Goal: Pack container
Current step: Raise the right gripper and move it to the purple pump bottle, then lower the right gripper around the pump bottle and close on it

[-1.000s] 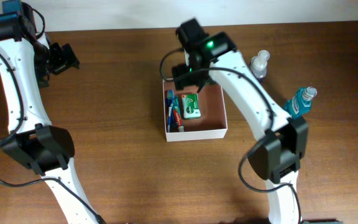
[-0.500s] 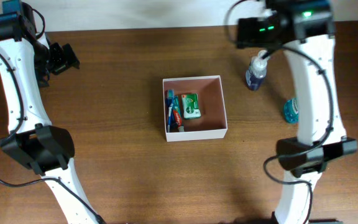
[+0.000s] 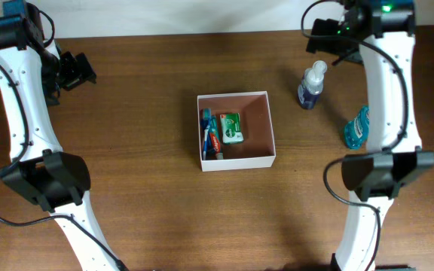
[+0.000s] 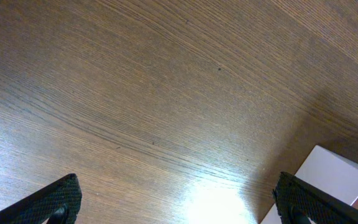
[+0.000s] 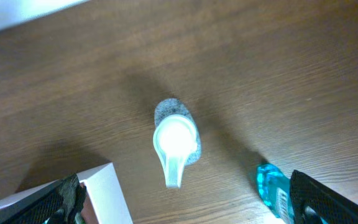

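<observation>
At the bottom of the overhead frame stand the two arms, smooth white shells with black joint housings, rising along the left and right edges. The table (image 3: 142, 188) is dark brown wood with fine, straight grain and a soft sheen.

The container (image 3: 239, 161) sits at the centre of the overhead frame: a square, shallow box with thin, matt white walls and a flat reddish-brown floor. Against its left wall lies a narrow bundle of blue and red tubes (image 3: 210, 134), and just beside them is a small green rectangular packet (image 3: 231, 127). The right half of the floor is bare.

To the right of the box, well apart from it, a teal translucent bottle (image 3: 357, 128) stands upright at mid-right. Above it and a little left stands a spray bottle (image 3: 311, 84), upright, with a dark blue rounded body and a white plastic nozzle. In the right wrist view its round white cap faces the lens at centre.

The right gripper (image 5: 194, 202) hangs over that spray bottle at the upper right of the overhead frame, its black textured fingers spread wide and holding nothing. The left gripper (image 4: 179, 202), at the upper left, is likewise spread and empty over bare wood, with a white corner of the box at the lower right of its view.
</observation>
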Robot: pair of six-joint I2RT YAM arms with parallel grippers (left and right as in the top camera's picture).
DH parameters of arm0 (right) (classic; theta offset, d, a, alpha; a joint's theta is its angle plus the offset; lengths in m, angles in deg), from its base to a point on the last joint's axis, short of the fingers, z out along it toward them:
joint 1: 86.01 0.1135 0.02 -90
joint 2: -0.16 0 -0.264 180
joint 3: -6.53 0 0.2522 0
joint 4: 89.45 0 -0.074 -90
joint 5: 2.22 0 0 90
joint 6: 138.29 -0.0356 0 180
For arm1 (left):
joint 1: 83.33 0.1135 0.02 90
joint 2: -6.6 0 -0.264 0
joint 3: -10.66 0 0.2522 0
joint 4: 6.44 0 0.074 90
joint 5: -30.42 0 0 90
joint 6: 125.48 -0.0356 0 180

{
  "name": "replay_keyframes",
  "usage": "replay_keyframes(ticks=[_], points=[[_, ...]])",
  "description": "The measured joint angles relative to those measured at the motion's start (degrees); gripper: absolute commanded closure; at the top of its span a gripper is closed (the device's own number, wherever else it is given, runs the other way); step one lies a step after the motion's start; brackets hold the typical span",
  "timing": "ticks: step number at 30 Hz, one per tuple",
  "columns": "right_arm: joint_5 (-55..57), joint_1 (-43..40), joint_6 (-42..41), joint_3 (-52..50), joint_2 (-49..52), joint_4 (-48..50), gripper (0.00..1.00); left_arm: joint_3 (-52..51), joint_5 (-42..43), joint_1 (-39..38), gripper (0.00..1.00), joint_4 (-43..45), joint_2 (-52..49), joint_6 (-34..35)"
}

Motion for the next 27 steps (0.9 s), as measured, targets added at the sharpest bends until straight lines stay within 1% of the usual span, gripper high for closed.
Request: replay_keyframes(ticks=[7, 12, 22, 27], points=[[-0.2, 0.0, -1.7, -0.66, 6.91, 0.33, 0.0, 0.0, 0.0, 0.0, 0.0, 0.0, 0.0, 0.0], [-0.22, 0.0, -3.06, -0.7, 7.43, 1.03, 0.07, 0.0, 0.0, 0.0, 0.01, -0.02, 0.0, 0.0], [-0.2, 0.07, -4.46, -0.72, 7.93, 2.05, 0.07, 0.0, 0.0, 0.0, 0.01, 0.0, 0.0, 0.0], [-0.22, 0.07, -4.48, -2.75, 9.79, 3.1, 0.07, 0.0, 0.0, 0.0, 0.01, 0.0, 0.0, 0.0]])
